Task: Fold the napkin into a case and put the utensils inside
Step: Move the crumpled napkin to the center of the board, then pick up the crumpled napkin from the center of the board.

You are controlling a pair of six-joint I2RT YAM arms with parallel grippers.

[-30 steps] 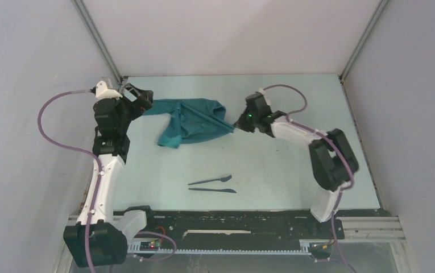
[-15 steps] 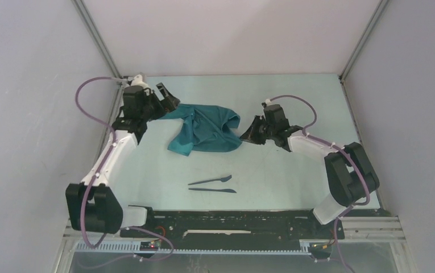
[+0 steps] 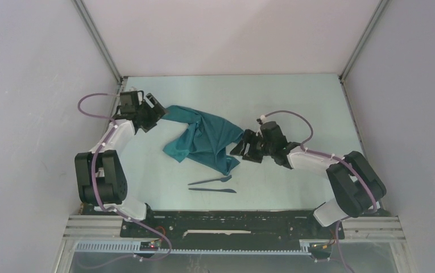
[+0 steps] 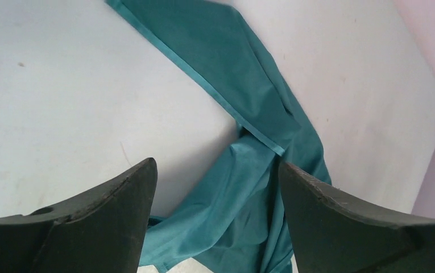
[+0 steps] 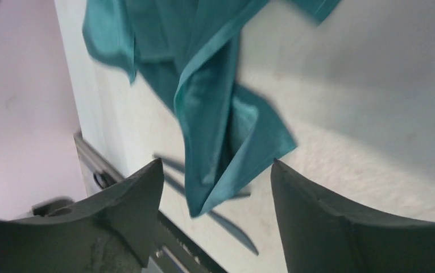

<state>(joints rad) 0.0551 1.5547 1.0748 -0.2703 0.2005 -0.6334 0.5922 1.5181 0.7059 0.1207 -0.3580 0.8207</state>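
The teal-green napkin [image 3: 203, 136] lies crumpled in loose folds on the table, and no case is in view. My left gripper [image 3: 158, 110] is open at the cloth's back-left end. In the left wrist view the napkin [image 4: 249, 114] lies beyond the spread gripper [image 4: 216, 165]. My right gripper [image 3: 240, 149] is open beside the cloth's right edge. In the right wrist view a napkin corner [image 5: 215, 114] points down between the parted gripper [image 5: 216, 165], untouched. The utensils, a dark spoon [image 3: 210, 181] and knife [image 3: 212, 190], lie side by side near the front. They show blurred [image 5: 232, 232] past the corner.
Pale walls [image 3: 50, 85] enclose the table on three sides, with metal posts in the back corners. A black rail [image 3: 226, 219] with both arm bases runs along the near edge. Purple cables loop off both arms.
My right gripper has opened and let go of the napkin, then moved nearer. The cloth has dropped and slumped toward the utensils. My left arm has drawn back, and its jaws are slightly narrower.
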